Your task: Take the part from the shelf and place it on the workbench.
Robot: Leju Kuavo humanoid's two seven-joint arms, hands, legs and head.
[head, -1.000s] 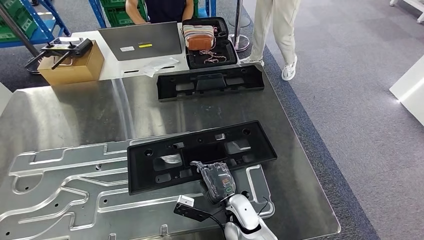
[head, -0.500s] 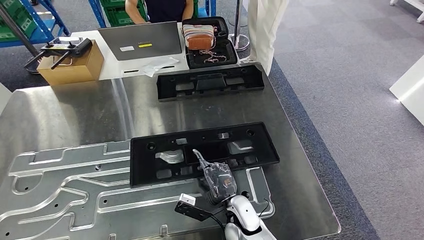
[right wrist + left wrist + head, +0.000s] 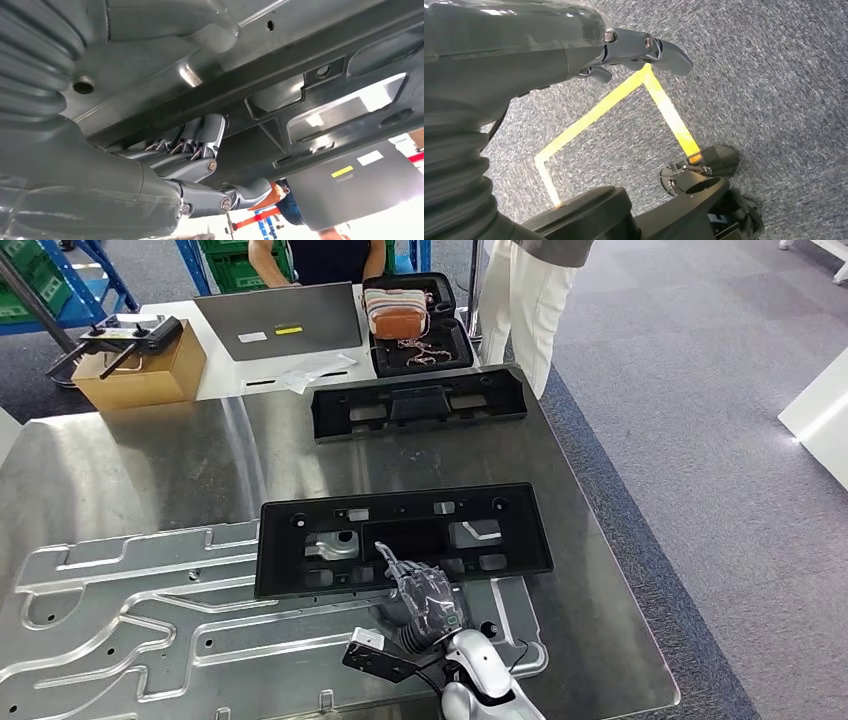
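Right hand (image 3: 423, 595) clamped on near edge of black panel (image 3: 400, 537), fingers (image 3: 200, 142) curled over it, thumb beneath; steel workbench (image 3: 150, 470) underneath.

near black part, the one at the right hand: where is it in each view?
Head view: near black part, low centre on the workbench.
Right wrist view: near black part, close, right hand fingers on its edge.
Left wrist view: not in it.
Shared landmark: the right hand.

No legible txt; yellow + white labels on grey panel (image 3: 280, 322) unreadable.
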